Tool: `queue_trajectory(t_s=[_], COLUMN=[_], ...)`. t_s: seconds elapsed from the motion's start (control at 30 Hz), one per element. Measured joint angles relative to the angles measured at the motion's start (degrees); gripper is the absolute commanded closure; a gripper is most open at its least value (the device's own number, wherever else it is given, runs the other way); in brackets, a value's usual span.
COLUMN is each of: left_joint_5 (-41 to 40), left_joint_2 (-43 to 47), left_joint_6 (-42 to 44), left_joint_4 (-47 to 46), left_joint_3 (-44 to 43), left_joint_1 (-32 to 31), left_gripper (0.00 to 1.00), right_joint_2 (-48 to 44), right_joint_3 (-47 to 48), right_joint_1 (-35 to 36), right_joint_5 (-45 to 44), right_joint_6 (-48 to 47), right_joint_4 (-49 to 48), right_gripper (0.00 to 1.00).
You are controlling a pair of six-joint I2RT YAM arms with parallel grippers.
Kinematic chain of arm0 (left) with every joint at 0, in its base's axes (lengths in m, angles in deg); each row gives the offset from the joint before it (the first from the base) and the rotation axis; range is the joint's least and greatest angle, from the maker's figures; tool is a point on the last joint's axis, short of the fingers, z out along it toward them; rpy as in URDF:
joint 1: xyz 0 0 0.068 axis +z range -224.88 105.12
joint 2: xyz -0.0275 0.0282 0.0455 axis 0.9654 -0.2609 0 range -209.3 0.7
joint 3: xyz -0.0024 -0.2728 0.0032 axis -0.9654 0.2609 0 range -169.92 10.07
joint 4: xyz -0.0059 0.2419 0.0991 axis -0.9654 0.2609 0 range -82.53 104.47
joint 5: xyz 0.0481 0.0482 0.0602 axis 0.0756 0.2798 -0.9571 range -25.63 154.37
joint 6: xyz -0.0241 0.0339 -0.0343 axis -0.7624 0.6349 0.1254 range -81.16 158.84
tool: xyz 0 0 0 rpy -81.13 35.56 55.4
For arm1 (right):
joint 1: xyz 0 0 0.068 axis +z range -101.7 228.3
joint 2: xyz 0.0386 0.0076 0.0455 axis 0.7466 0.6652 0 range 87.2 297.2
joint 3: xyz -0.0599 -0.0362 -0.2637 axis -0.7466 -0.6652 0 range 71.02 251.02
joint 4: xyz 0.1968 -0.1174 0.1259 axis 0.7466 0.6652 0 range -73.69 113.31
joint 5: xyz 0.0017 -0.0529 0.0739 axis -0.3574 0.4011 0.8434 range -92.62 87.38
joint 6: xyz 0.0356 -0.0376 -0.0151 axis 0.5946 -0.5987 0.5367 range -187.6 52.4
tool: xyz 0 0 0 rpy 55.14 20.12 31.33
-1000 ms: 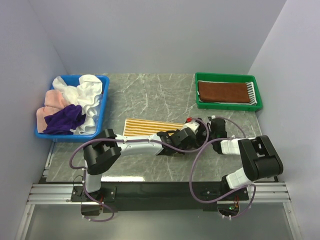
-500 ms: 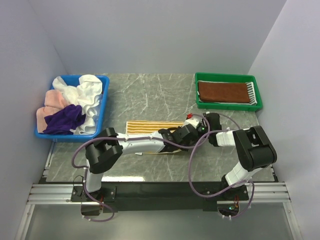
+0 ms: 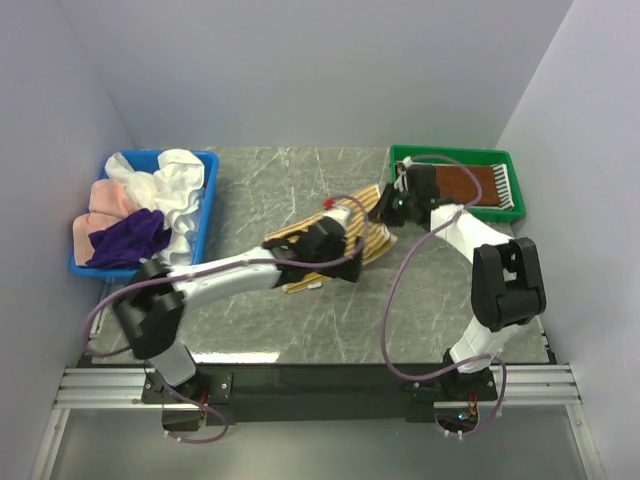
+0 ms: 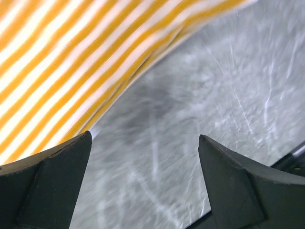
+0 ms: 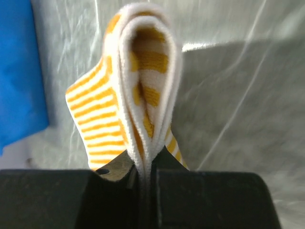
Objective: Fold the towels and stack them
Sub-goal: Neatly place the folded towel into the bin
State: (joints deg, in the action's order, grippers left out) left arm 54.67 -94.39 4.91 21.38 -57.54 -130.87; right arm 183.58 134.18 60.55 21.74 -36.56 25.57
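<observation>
Status: your right gripper (image 3: 393, 205) is clamped on the folded edge of the yellow-white striped towel (image 3: 372, 238). The right wrist view shows the doubled layers pinched flat between the jaws, with a loop of cloth standing above. That end is up off the table (image 3: 300, 180), just beside the near-left corner of the green tray (image 3: 455, 213). The rest trails down-left and appears to touch the marble.

Your left gripper (image 3: 335, 235) is spread wide and empty, hovering over the towel's middle. Its wrist view shows bare marble between the fingers, with the stripes off to one side.

Progress, my read:
- **Done:** the green tray holds a folded brown towel (image 3: 445, 185) on top of a grey-white striped towel (image 3: 503, 182), so two are stacked.
- **In hand:** the yellow one looks folded and ready for that stack, but it isn't placed yet.
- **Left:** the blue bin (image 3: 208, 200) holds a white towel (image 3: 175, 180), a pink towel (image 3: 100, 200) and a purple towel (image 3: 130, 240), all crumpled.

That puts you at roughly halfway. Risk: the fold could spill open if you set it down one-handed.
</observation>
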Motion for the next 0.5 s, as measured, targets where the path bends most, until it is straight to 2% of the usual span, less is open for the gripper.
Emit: queue_trajectory(t_s=[0.13,0.23,0.37,0.5], left_joint_5=[2.8,3.6,2.3,0.7], left_joint_2=[11.3,17.6,21.6,22.1], left_joint_6=[0.0,1.4,4.9,7.4], left_joint_4=[2.3,6.1,10.8,11.5], left_joint_3=[5.0,5.7,5.7,6.8], left_joint_1=[8.9,18.5,28.9,32.6], left_gripper=[0.0,0.01,0.01,0.0], right_joint_2=[5.0,9.2,15.6,20.4], right_joint_3=[15.1,25.7,40.3,53.4], right_joint_1=[-1.3,-2.8,-4.5,-6.4], right_joint_5=[-3.8,-6.0,-9.3,-13.7], right_joint_6=[-6.8,-10.8,-15.5,-20.5], right_joint_4=[8.2,13.6,22.1,30.8], right_gripper=[1.0,1.0,1.0,1.0])
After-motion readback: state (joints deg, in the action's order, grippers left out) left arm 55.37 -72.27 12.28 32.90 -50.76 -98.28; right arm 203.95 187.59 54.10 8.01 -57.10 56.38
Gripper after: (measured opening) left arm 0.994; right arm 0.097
